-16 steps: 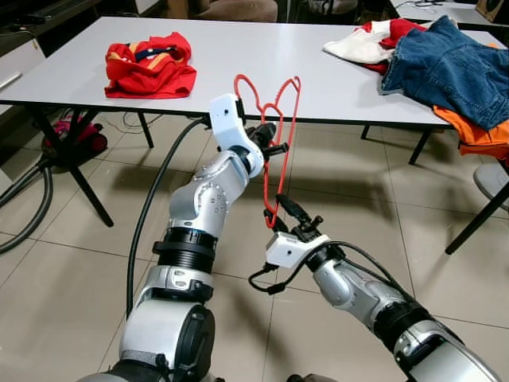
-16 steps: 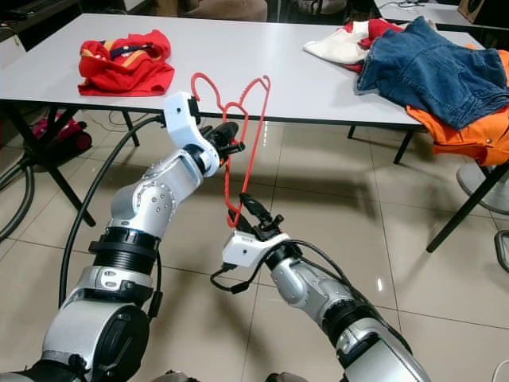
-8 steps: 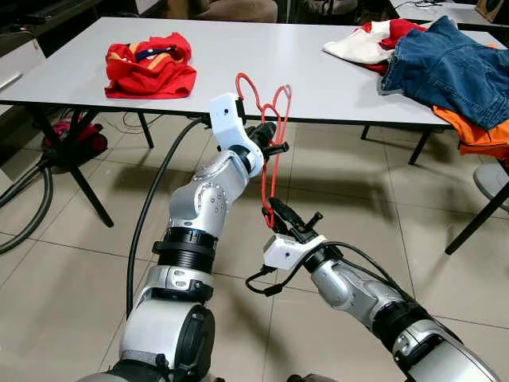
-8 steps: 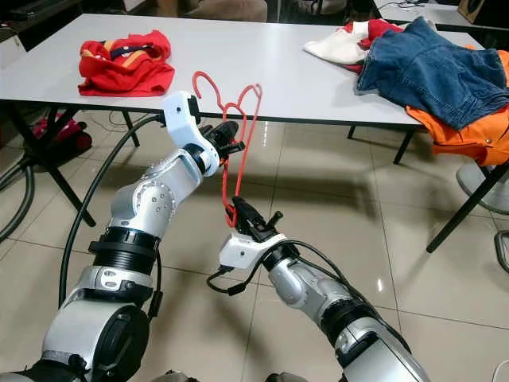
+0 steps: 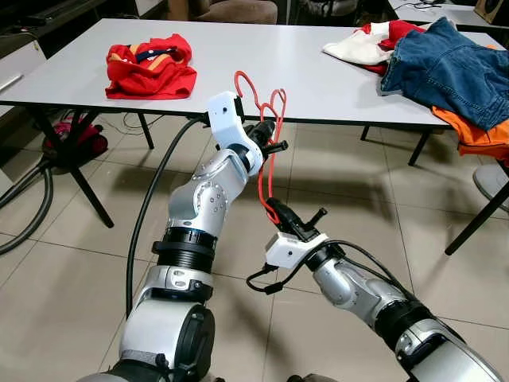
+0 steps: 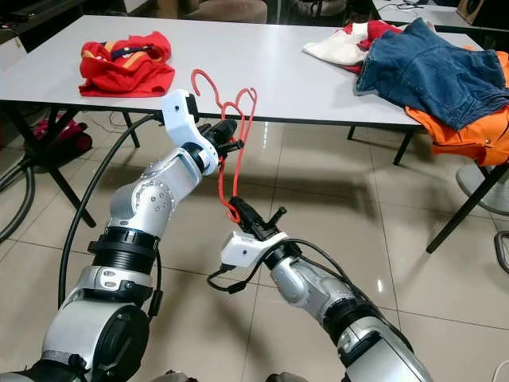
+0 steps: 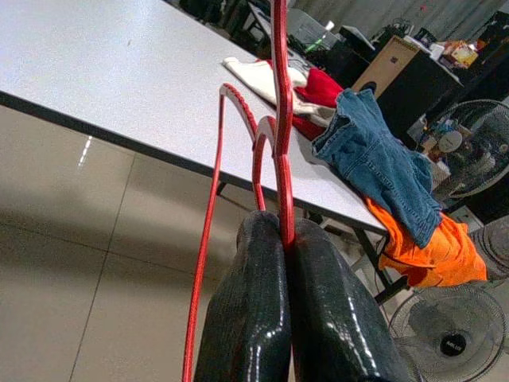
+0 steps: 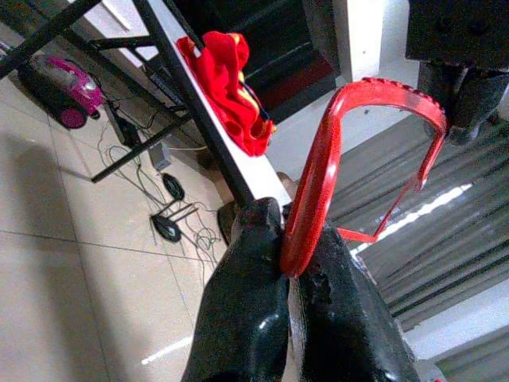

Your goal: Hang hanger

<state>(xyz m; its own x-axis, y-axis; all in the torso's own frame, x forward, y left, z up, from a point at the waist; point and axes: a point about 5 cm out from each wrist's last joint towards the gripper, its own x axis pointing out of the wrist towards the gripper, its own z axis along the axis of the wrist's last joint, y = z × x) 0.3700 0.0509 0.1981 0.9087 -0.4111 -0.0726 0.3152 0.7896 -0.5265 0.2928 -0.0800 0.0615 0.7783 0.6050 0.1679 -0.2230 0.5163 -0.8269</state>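
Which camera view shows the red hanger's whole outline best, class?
The left eye view: the red hanger shows top to bottom, held between the left hand and right hand. The right eye view matches it. Each wrist view shows just a section pinched between black fingers.

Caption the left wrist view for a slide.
Left tool pinches a red plastic hanger before a grey table.

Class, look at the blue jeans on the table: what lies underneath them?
Under the blue jeans on the table, an orange garment pokes out, with red-and-white clothing beside. How far either extends beneath is covered.
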